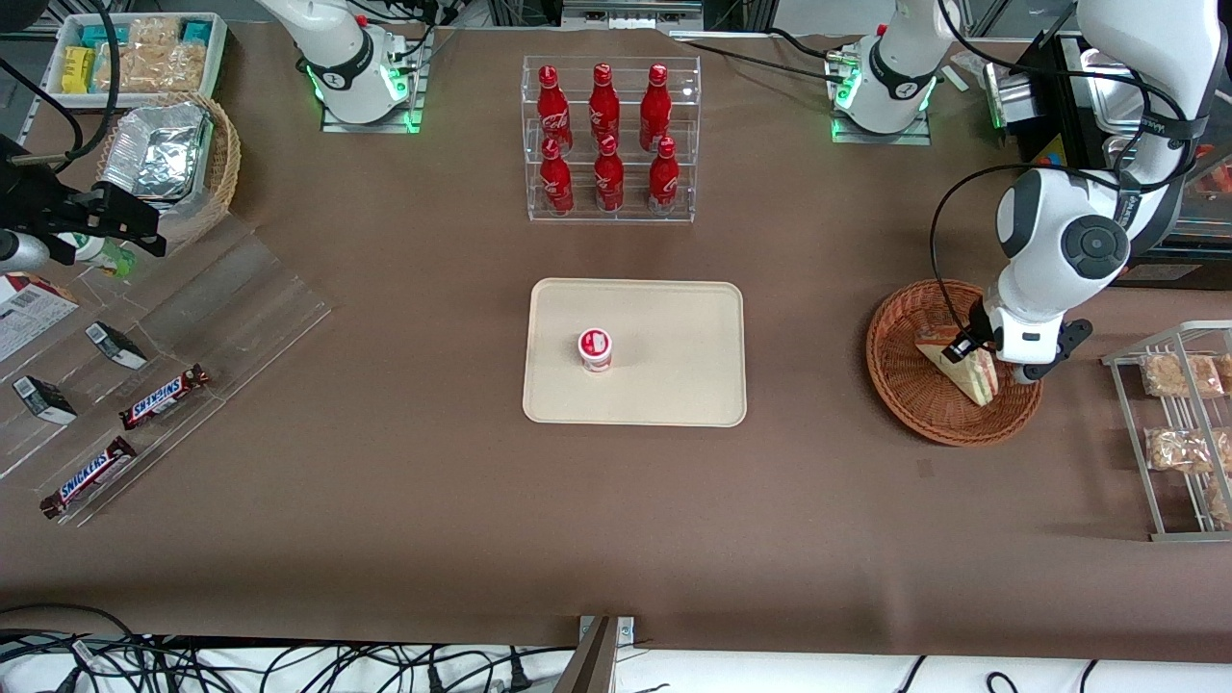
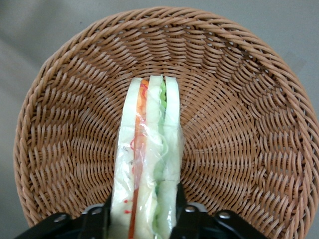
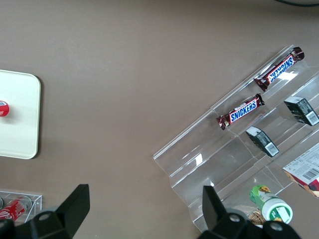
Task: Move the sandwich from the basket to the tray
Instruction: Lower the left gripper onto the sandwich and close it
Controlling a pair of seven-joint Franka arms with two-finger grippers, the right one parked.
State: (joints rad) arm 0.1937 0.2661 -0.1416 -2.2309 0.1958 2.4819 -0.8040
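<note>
Reddish-brown wicker, the basket (image 1: 900, 385), toward the working arm's end of the desk (image 1: 385, 481), well apart from the cream tray (image 1: 674, 385); inside the basket, standing on edge, the sandwich (image 1: 958, 364), a clear-wrapped wedge of white bread with green, pink and yellow layers. Over the basket, the gripper (image 2: 142, 219), fingers (image 2: 99, 219) pressed against both bread faces of the sandwich at its wide end, apparently clasping it. Probably light and soft, easily squashed; slippery film, so likely to slide under a loose grip. Best held across the two flat bread faces near the thick end, as here, with gentle pressure only; then raised straight clear of the basket rim. On the tray, a small red-and-white cup (image 1: 595, 348); bare tray surface beside it for setting down.
</note>
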